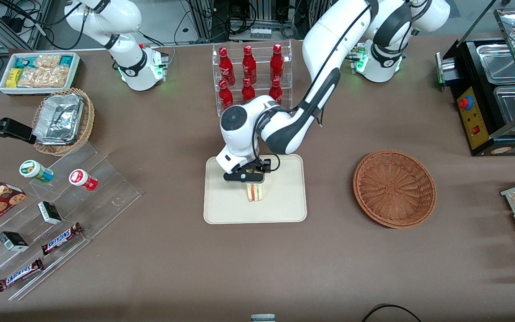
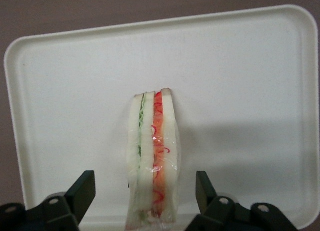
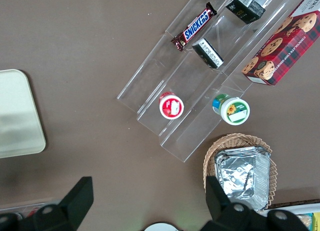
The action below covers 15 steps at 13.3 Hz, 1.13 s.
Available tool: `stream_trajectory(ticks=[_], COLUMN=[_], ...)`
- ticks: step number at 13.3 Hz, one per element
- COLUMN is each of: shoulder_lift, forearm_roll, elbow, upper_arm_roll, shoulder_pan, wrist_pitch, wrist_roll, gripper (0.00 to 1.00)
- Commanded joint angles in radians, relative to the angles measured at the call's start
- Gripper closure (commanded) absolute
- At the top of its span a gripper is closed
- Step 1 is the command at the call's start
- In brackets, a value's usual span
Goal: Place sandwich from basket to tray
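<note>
Standing on thin edge, sandwich (image 2: pixel 152 163) sits on tray (image 1: pixel 284 203), between 2 spread fingers of gripper (image 1: pixel 249 177). Fingers wide apart, not touching bread.

Risk: tall, skinny wedge may tip over if finger bumps it while arm lifts.

Bread soft, white, wrapped in shiny film; red and green stripes. Tray smooth, cream, round corners. Basket (image 1: pixel 394 188) brown, woven, round, empty.

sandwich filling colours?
Red and green layers in the sandwich, clearest in left wrist view; gripper open around it.

Matt smooth tray (image 2: pixel 60 91); glossy film-wrapped sandwich (image 2: pixel 154 161); rough woven wicker basket (image 1: pixel 394 188).
</note>
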Motion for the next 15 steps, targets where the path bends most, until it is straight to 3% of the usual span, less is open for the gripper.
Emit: stream_trajectory(ticks=[1, 6, 8, 15], shoulder_lift=[-0.164, -0.457, -0.553, -0.842], forearm_roll=[-0.042, -0.091, -0.102, -0.103], elbow=[-0.031, -0.04, -0.068, -0.28], upper_arm_roll=[0.001, -0.001, 0.001, 0.004], shoulder_pan=[0.051, 0.234, 0.299, 0.638], wrist_pitch=[-0.128, -0.473, -0.579, -0.644], wrist_roll=[-0.023, 0.011, 0.116, 0.501], gripper=[0.0, 0.0, 0.0, 0.0])
